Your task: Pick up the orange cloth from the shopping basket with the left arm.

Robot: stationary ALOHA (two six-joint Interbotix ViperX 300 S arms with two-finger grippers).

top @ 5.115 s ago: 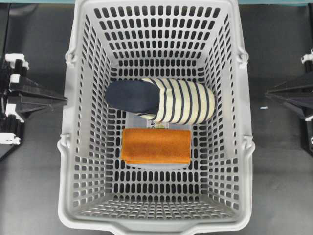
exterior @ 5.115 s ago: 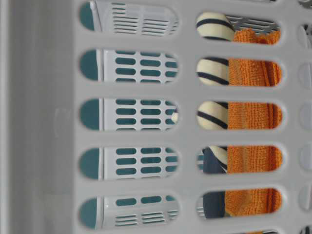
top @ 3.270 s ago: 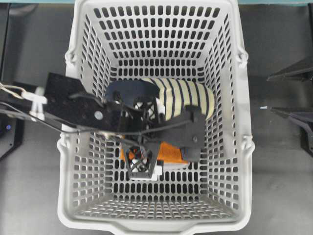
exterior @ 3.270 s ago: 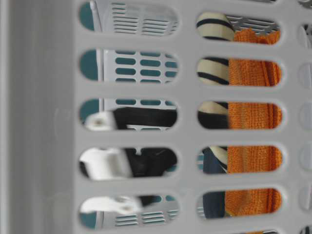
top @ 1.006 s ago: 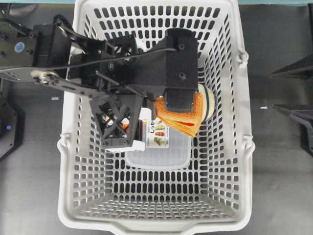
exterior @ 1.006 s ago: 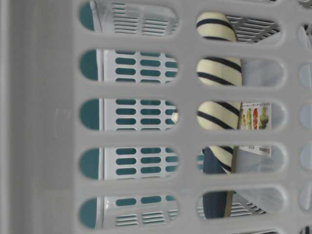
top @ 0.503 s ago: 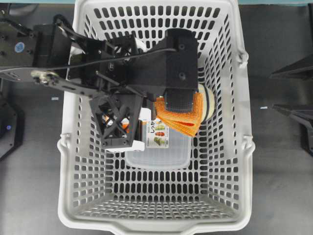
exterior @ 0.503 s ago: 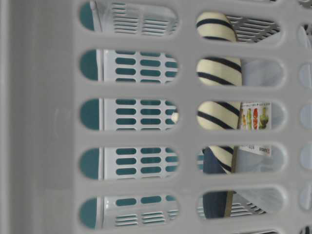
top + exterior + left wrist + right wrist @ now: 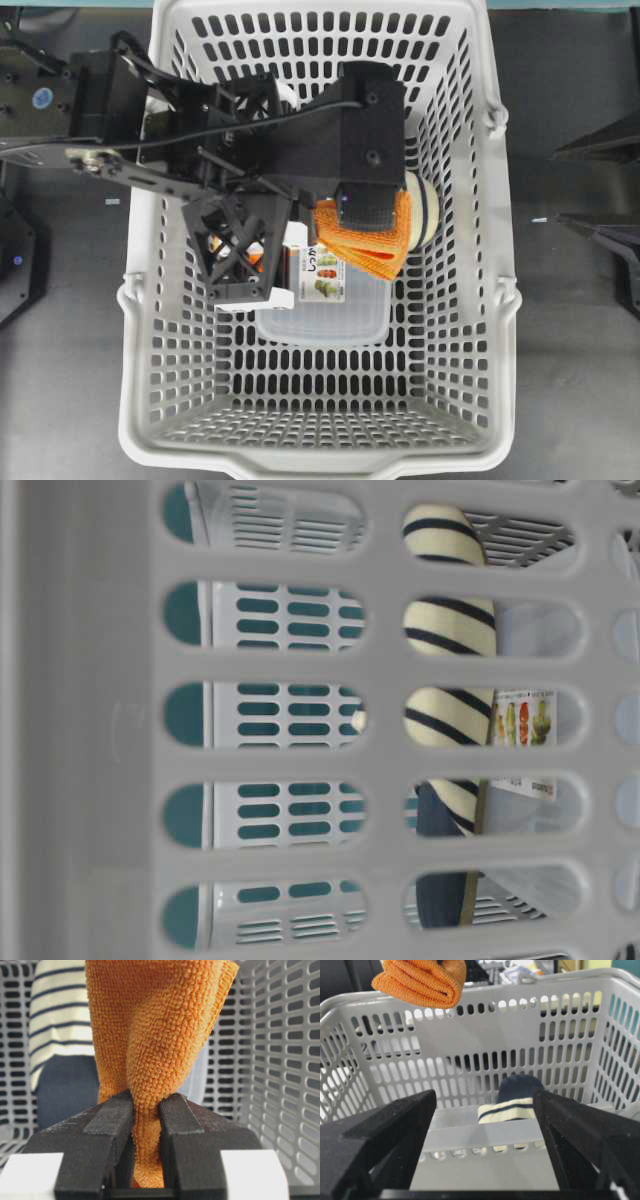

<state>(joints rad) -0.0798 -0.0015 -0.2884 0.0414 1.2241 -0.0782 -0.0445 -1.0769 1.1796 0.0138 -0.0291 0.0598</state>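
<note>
My left gripper point(image 9: 146, 1105) is shut on the orange cloth point(image 9: 150, 1035), pinching a fold of it. The left arm point(image 9: 300, 140) holds the cloth point(image 9: 375, 245) above the shopping basket point(image 9: 500, 300), over the striped slipper. In the right wrist view the cloth point(image 9: 420, 980) hangs as a folded roll above the far rim. It does not show in the table-level view. My right gripper point(image 9: 482, 1110) is open and empty outside the basket's right wall point(image 9: 555, 187).
The navy and cream striped slipper point(image 9: 425, 210) lies on the basket floor, also seen in the table-level view point(image 9: 445, 630). A clear labelled container point(image 9: 320, 310) lies uncovered beside it. The perforated basket walls rise on all sides.
The left arm reached into the basket, closed on the orange cloth lying on the container and lifted it. Over the last second it has barely moved.
</note>
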